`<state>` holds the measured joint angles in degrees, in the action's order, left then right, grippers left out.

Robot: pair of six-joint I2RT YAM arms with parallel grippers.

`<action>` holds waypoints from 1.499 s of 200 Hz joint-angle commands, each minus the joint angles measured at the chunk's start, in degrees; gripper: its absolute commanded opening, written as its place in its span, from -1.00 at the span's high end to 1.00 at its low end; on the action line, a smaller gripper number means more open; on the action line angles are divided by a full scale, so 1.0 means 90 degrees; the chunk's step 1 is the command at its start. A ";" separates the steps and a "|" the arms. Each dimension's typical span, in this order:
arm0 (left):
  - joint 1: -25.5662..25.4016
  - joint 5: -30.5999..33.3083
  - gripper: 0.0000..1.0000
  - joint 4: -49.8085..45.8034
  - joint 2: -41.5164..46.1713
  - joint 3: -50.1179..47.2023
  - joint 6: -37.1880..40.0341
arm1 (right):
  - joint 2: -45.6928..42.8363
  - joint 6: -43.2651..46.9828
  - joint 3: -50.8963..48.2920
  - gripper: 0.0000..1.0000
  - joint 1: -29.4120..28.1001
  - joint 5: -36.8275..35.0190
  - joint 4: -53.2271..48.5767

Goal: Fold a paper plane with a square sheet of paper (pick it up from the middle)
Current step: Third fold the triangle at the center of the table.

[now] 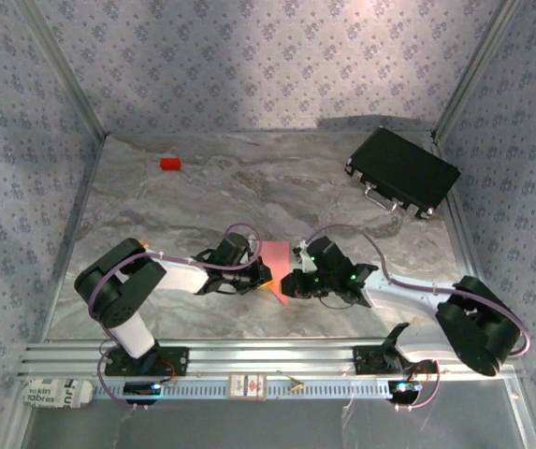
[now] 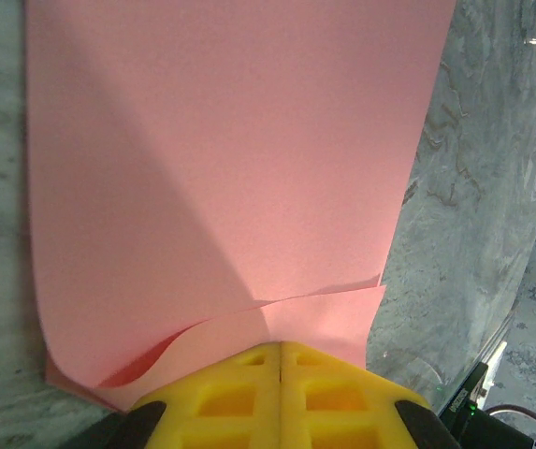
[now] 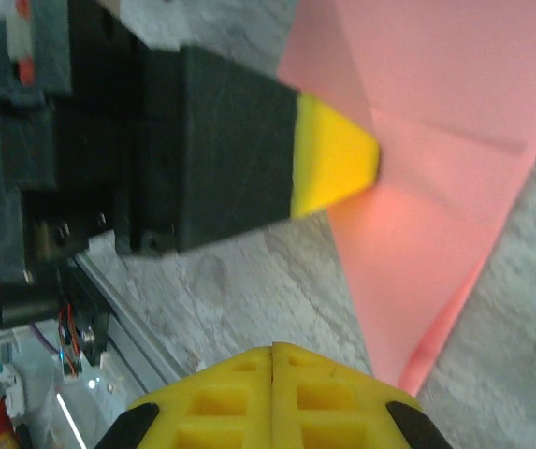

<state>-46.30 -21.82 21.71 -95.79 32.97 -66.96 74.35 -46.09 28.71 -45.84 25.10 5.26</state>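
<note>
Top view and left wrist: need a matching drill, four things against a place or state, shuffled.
Things:
1. paper
2. red block
3. black case
4. left gripper

Place or state:
a. far right corner of the table
b. shut on the paper
c. far left, lying alone
d. pink, in the middle of the near side

Pairs: 1-d, 2-c, 3-a, 4-b

Floral-patterned walls (image 1: 249,56) enclose a marbled tabletop (image 1: 249,187).
</note>
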 commanded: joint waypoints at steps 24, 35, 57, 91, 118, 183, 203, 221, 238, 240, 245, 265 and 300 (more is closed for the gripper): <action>-0.0021 0.0338 1.00 -0.0593 -0.0285 -0.0088 0.0096 | 0.1000 0.0018 0.0533 0.89 -0.0092 0.0010 0.0012; -0.0026 0.0326 1.00 -0.0578 -0.0293 -0.0100 0.0088 | 0.1159 -0.0026 0.0554 0.89 -0.0054 0.0032 0.0026; -0.0021 0.0311 1.00 -0.0577 -0.0285 -0.0097 0.0116 | 0.1383 -0.0030 0.0487 0.92 0.0004 -0.0063 -0.0243; -0.0022 0.0234 1.00 -0.0465 -0.0179 -0.0019 0.0209 | 0.1494 -0.0141 0.0032 0.98 0.0035 -0.0290 -0.0443; -0.0027 0.0135 0.90 -0.0550 0.0071 0.0204 0.0380 | 0.1496 -0.0114 -0.0053 1.00 0.0026 -0.0464 -0.0647; -0.0153 0.0361 0.84 -0.0897 0.0731 0.0185 0.0459 | 0.1565 -0.0210 0.0091 1.00 0.0026 -0.0523 -0.0672; -0.0298 0.0325 0.91 -0.0821 0.0703 0.0211 0.0431 | 0.1554 -0.0227 0.0091 1.00 0.0026 -0.0533 -0.0645; -0.0434 0.0280 0.92 -0.0652 0.0583 0.0254 0.0347 | 0.1534 -0.0231 0.0092 1.00 0.0028 -0.0533 -0.0650; -0.0508 0.0279 0.92 -0.0586 0.0398 0.0310 0.0306 | 0.1524 -0.0226 0.0091 1.00 0.0027 -0.0524 -0.0662; -0.0514 0.0292 0.92 -0.0608 0.0364 0.0316 0.0298 | 0.1524 -0.0222 0.0091 1.00 0.0031 -0.0524 -0.0660; -0.0517 0.0336 0.93 -0.0637 0.0305 0.0318 0.0276 | 0.1520 -0.0221 0.0086 1.00 0.0032 -0.0524 -0.0662; -0.0491 0.0597 0.98 -0.0871 0.0064 0.0278 0.0145 | 0.1537 -0.0219 0.0062 1.00 0.0038 -0.0532 -0.0671; -0.0095 0.0764 0.99 -0.0866 -0.0119 0.0001 0.0325 | 0.1506 -0.0196 -0.0015 1.00 0.0026 -0.0563 -0.0628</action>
<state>-49.84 -18.81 15.99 -94.63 35.00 -64.77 86.63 -47.40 30.59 -45.71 24.18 5.65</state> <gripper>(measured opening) 0.047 0.052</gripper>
